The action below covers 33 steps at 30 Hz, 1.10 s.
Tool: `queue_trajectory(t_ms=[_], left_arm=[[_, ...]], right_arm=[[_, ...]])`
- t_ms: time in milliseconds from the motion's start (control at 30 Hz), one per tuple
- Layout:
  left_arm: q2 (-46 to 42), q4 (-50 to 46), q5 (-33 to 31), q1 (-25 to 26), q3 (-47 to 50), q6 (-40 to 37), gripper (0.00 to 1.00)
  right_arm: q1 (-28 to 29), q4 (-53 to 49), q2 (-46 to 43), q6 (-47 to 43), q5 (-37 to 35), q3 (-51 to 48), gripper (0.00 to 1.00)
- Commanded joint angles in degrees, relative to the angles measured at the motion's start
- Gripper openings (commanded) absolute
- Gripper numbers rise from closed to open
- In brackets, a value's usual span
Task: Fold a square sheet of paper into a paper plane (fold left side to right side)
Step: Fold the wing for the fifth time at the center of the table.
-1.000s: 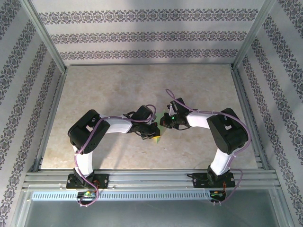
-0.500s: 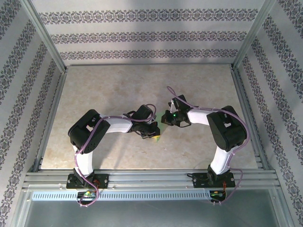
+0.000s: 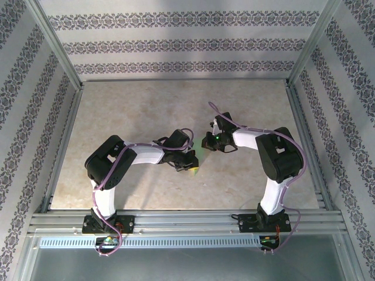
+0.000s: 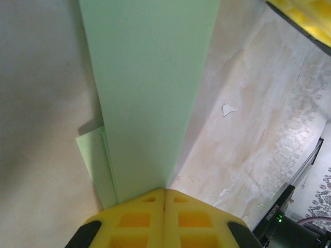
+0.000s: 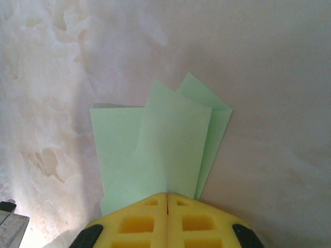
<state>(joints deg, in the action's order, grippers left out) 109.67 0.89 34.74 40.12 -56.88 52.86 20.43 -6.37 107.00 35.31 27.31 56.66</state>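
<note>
both clenched: left gripper (image 4: 164, 192) and right gripper (image 5: 167, 196) pin the thin pale green paper sheet (image 5: 170, 144), fanning toward 12 o'clock, onto the bench (image 5: 269, 62), probably setting a crease.

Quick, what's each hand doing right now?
Left hand: closed, pressing down on the folded green paper sheet.
Right hand: closed, pressing and sliding along the same sheet.

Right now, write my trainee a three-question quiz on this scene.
1. True or false: the left claw stands wide open.
2. Pick one: the sheet of paper is A white, B pale green, C blue.
3. Fill in: the right claw has ____ fingers.
Key: 1 false; 2 B; 3 yellow.
</note>
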Motion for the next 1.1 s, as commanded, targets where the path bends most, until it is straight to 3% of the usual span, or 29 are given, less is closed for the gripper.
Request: queue_trajectory(t_ms=[0, 733, 1067], left_arm=[[3.2, -8.4, -2.2, 0.4, 1.9, -1.0, 0.00], [3.2, -7.1, -1.6, 0.4, 2.5, -0.7, 0.00], [2.9, -6.7, -1.8, 0.5, 2.7, -0.7, 0.00]], right_arm=[[-2.6, 0.3, 2.4, -2.2, -6.6, 2.7, 0.00], [-8.1, -3.7, 7.4, -4.5, -4.8, 12.3, 0.00], [-6.3, -5.7, -4.9, -2.7, -2.6, 7.1, 0.00]])
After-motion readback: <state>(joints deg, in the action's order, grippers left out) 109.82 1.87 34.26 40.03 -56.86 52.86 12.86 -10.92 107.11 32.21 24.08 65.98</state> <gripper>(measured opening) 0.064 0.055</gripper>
